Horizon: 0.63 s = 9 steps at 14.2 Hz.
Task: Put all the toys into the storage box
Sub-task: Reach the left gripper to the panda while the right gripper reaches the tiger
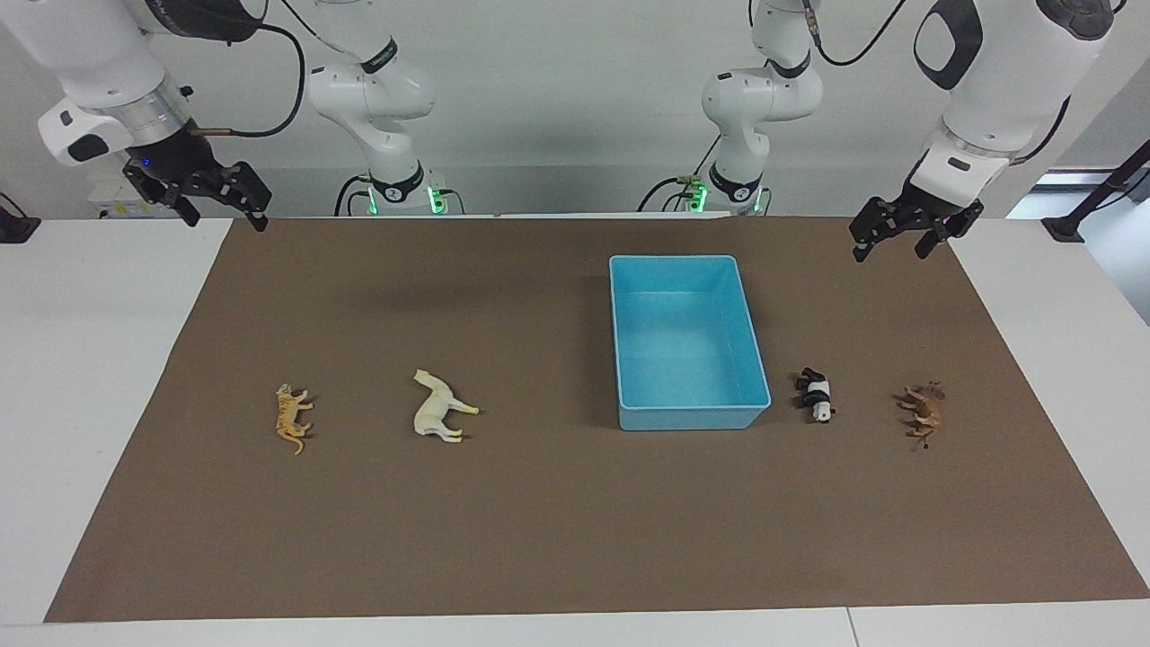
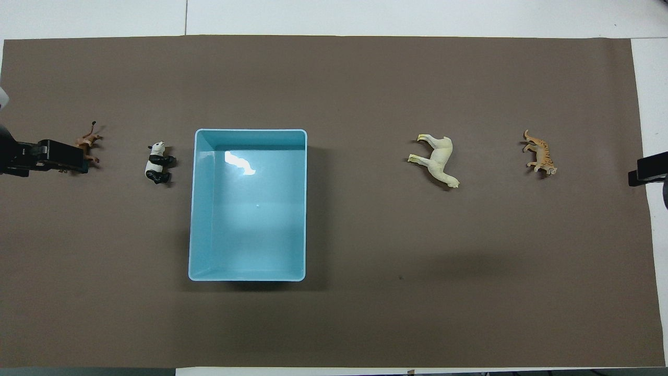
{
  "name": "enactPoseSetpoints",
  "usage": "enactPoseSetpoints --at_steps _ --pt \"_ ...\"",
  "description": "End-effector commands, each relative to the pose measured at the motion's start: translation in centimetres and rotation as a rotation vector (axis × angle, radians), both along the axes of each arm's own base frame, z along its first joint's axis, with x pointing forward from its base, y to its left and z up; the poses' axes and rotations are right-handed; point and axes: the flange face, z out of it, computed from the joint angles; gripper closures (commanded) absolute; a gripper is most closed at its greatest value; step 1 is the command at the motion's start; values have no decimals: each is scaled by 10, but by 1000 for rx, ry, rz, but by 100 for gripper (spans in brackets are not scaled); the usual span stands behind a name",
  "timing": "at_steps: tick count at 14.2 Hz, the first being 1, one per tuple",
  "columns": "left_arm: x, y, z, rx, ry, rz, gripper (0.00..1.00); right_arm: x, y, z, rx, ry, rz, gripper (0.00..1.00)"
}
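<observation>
The light blue storage box stands empty on the brown mat. The panda and the brown lion lie on the mat beside the box, toward the left arm's end. The cream horse and the orange tiger lie toward the right arm's end. My left gripper hangs open and empty, raised over the mat at its own end. My right gripper hangs open and empty over the mat's edge at its end.
The brown mat covers most of the white table. Both arm bases stand at the robots' edge of the table. Nothing else lies on the mat.
</observation>
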Motion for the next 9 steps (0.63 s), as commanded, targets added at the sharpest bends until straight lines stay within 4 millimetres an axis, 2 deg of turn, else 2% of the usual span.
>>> enactPoseSetpoints --at_steps 1,5,7,9 --pt "-5 -1 3 -13 4 -3 0 -6 0 0 17 3 -15 0" --pt "-7 -6 1 -13 10 -8 0 -8 -1 0 20 13 -13 0" --pt "-11 5 -8 -7 9 67 0 -10 0 1 21 24 -15 0" --pt "-14 2 -32 -9 -72 77 0 -11 -1 -1 21 24 -10 0"
